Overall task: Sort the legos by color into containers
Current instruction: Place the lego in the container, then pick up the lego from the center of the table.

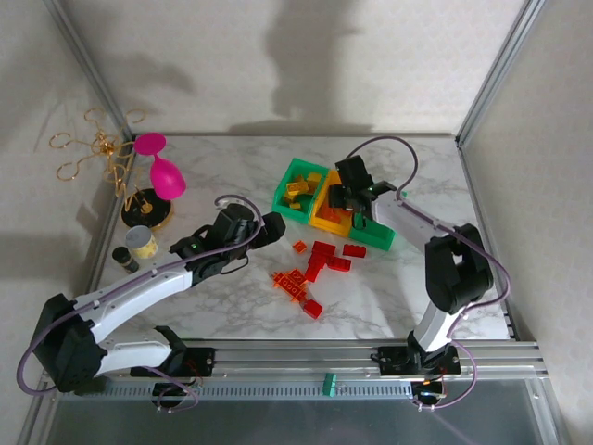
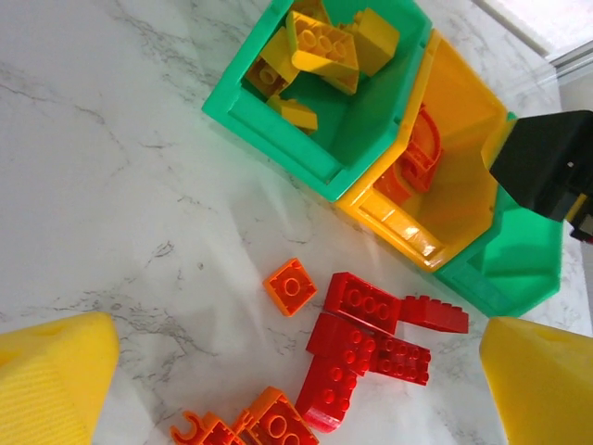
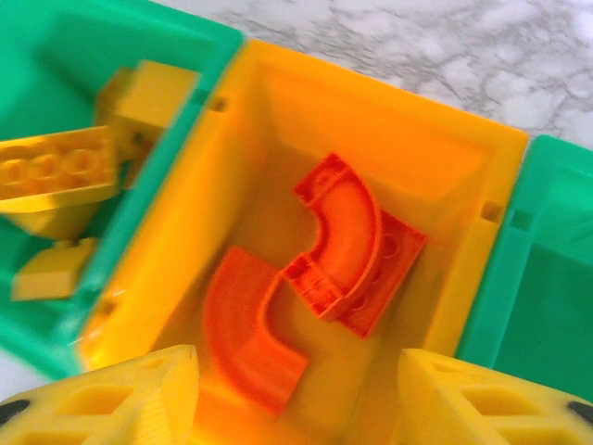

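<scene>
The containers stand in a row: a green bin (image 1: 298, 190) holding yellow legos (image 2: 324, 46), a yellow-orange bin (image 3: 278, 120) and a second green bin (image 1: 378, 237). My right gripper (image 3: 296, 408) hovers open over the yellow-orange bin. Two orange arches (image 3: 338, 232) and an orange flat brick (image 3: 394, 269) lie in that bin, the nearer arch (image 3: 246, 324) blurred. My left gripper (image 2: 296, 389) is open above the table, to the left of a cluster of red legos (image 2: 366, 343). An orange square brick (image 2: 291, 286) lies beside them and more orange legos (image 1: 292, 283) sit closer to me.
At the far left stand a pink goblet (image 1: 162, 171), a gold wire stand (image 1: 102, 153), a cream cup (image 1: 142, 241) and a small dark cylinder (image 1: 125, 258). One red brick (image 1: 313, 309) lies apart near the front. Metal frame posts bound the marble table.
</scene>
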